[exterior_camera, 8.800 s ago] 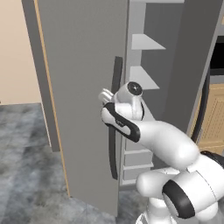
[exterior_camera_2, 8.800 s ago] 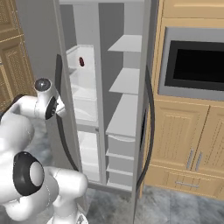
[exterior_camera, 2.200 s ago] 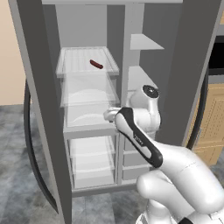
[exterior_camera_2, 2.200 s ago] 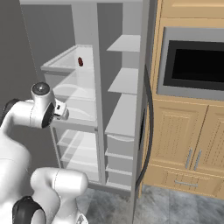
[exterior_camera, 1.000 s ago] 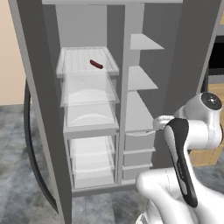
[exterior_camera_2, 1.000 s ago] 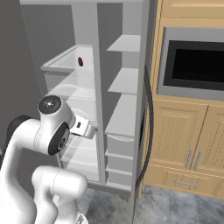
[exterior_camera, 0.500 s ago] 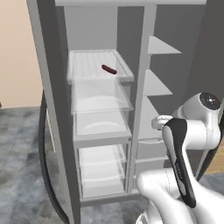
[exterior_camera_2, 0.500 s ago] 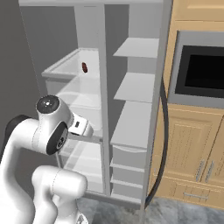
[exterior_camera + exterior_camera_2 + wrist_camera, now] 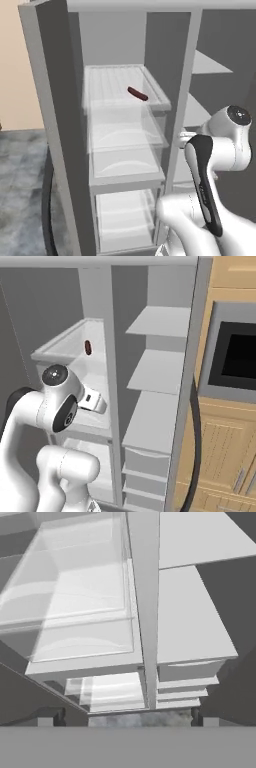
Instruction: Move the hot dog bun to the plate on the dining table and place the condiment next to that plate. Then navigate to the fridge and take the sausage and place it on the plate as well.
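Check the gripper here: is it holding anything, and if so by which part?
Nothing is held. The gripper is open with empty space between its fingers, facing the open fridge. The sausage lies untouched on the upper shelf.

Fridge (image 9: 60,125) doors open; top shelf (image 9: 112,87) w/ sausage (image 9: 137,93) has free headroom above.

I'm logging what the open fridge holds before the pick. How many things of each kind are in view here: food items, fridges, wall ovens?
Sausage: 1, lying on the top left shelf of the fridge
Fridge: 1, doors open
Wall oven: 1, dark-windowed, set in wooden cabinets to the fridge's right
Total: 3
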### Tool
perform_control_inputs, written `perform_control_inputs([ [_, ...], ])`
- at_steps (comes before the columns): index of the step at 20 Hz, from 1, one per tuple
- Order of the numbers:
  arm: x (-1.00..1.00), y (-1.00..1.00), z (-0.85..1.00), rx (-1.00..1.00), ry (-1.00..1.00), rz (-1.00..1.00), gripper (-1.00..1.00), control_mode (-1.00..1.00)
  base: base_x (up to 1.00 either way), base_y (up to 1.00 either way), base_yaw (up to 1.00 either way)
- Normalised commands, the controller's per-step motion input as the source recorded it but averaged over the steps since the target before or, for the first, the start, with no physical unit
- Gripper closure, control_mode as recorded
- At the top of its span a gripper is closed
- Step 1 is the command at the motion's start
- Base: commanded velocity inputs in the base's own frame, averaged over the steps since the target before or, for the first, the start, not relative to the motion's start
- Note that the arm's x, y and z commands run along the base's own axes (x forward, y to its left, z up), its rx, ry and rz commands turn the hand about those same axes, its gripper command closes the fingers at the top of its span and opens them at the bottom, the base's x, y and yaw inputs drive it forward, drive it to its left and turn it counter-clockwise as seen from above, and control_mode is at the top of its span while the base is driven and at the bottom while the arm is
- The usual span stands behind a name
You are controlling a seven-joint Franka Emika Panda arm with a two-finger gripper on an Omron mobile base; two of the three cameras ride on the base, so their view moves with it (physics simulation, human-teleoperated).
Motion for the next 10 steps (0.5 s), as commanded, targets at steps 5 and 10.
perform_control_inputs([
  [5,0.0,0.0,0.0,0.0,0.0,0.0,-1.0,1.0,0.66,0.16,0.28],
  [10,0.0,0.0,0.0,0.0,0.0,0.0,-1.0,1.0,0.65,0.0,0.18],
])
